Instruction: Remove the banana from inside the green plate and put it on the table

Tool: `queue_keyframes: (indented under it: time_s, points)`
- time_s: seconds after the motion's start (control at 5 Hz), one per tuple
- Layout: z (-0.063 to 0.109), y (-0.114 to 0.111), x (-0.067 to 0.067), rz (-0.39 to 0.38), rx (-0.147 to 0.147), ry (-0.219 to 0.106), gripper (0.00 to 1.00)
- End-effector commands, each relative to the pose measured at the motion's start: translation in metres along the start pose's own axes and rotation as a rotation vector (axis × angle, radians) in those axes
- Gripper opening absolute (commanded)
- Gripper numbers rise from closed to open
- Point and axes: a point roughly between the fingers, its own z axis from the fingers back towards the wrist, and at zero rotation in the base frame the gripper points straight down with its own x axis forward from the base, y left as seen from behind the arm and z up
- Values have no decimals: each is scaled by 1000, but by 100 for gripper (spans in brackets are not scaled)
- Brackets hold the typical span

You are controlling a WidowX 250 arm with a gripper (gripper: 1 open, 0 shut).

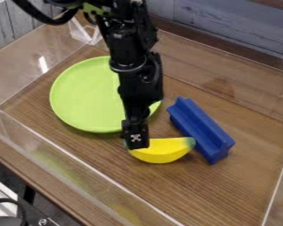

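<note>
The yellow banana (164,152) lies on the brown wooden table (96,172), just off the near right rim of the green plate (85,93). The plate holds nothing. My gripper (135,135) points straight down at the banana's left end, its dark fingers open and low over the tip; whether they touch the fruit I cannot tell. The black arm rises from it across the plate's right side and hides part of the rim.
A blue ridged block (200,129) lies right beside the banana, angled toward the back. Clear acrylic walls (38,150) border the tabletop at the left, front and right.
</note>
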Motion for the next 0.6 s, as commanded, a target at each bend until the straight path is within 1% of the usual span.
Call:
queue_keyframes:
  time_s: [0.0, 0.4]
  points:
    - [18, 11, 6, 4, 61, -45, 100]
    - [20, 12, 6, 9, 63, -46, 100]
